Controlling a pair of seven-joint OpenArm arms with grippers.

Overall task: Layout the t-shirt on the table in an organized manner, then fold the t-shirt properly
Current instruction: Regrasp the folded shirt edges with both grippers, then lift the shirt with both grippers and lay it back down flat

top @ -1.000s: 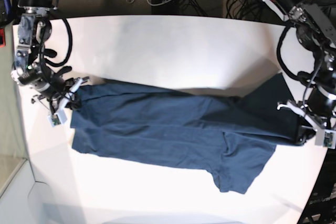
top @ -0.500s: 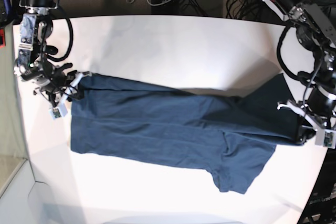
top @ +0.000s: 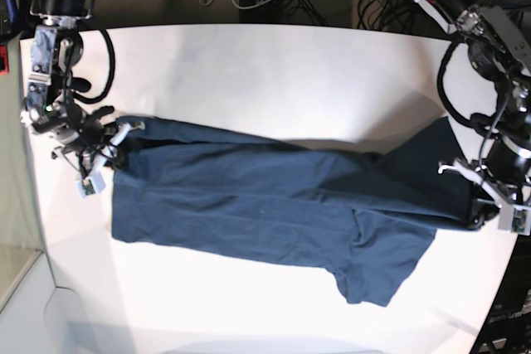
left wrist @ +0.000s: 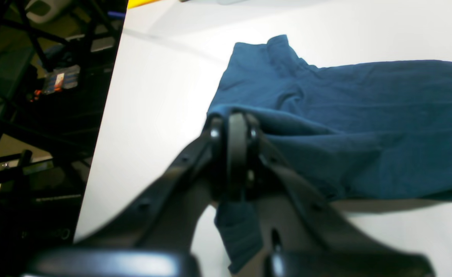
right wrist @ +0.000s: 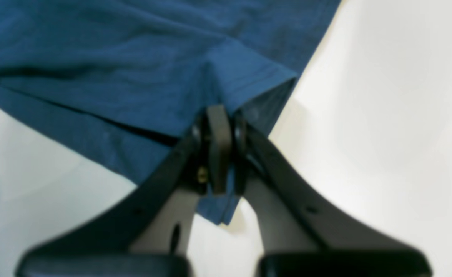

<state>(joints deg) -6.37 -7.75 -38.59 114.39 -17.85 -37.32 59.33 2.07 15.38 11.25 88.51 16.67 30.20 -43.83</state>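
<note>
T-shirt (top: 265,205) stretched between both — right gripper (right wrist: 219,115), left gripper (left wrist: 236,119) pinching edges.

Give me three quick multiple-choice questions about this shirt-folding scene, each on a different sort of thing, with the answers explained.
1. Where does the t-shirt lie?
A. stretched across the white table between the two arms
B. bunched in a heap at the far edge
C. hanging off the near edge

2. What colour is the t-shirt?
A. red
B. dark navy blue
C. white

3. What is the right tool doing?
A. standing wide open above bare table
B. shut on a hemmed edge of the t-shirt
C. holding a hanger

Answers: 1 A, the base view shows it spread from one arm to the other. 2 B, every view shows blue cloth. 3 B, the right wrist view shows its tips pinching the hem; the left tool grips cloth likewise.
</note>
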